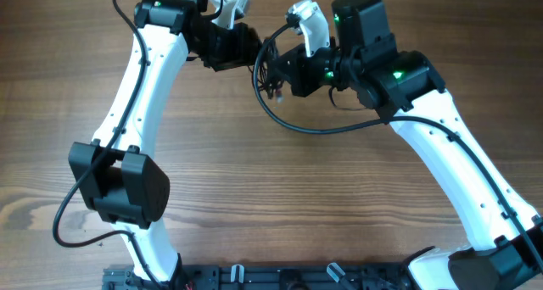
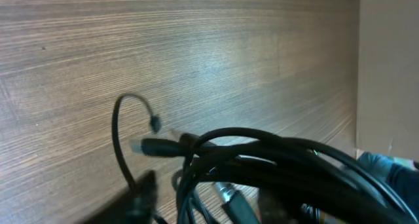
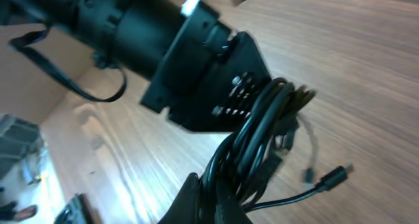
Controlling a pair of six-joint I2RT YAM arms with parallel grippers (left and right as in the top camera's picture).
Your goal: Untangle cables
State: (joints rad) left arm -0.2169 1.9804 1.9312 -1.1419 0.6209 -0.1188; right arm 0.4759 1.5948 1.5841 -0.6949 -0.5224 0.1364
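A tangled bundle of black cables (image 1: 266, 73) hangs above the wooden table between my two grippers at the far middle. My left gripper (image 1: 248, 47) is closing on the bundle from the left and my right gripper (image 1: 275, 71) grips it from the right. One black loop (image 1: 316, 129), the right arm's own cable, hangs above the table. In the left wrist view the bundle (image 2: 281, 160) fills the space between the fingers (image 2: 209, 209), and a black plug (image 2: 154, 146) sticks out to the left. In the right wrist view my fingers (image 3: 219, 201) pinch the strands (image 3: 262, 132), and a loose plug end (image 3: 334, 177) dangles to the right.
The wooden table (image 1: 280, 205) stretches out below the arms. The left arm's base cable (image 1: 68, 218) loops at the front left. A black rail (image 1: 254, 277) runs along the near edge. The left arm's black wrist (image 3: 196, 60) sits close to my right gripper.
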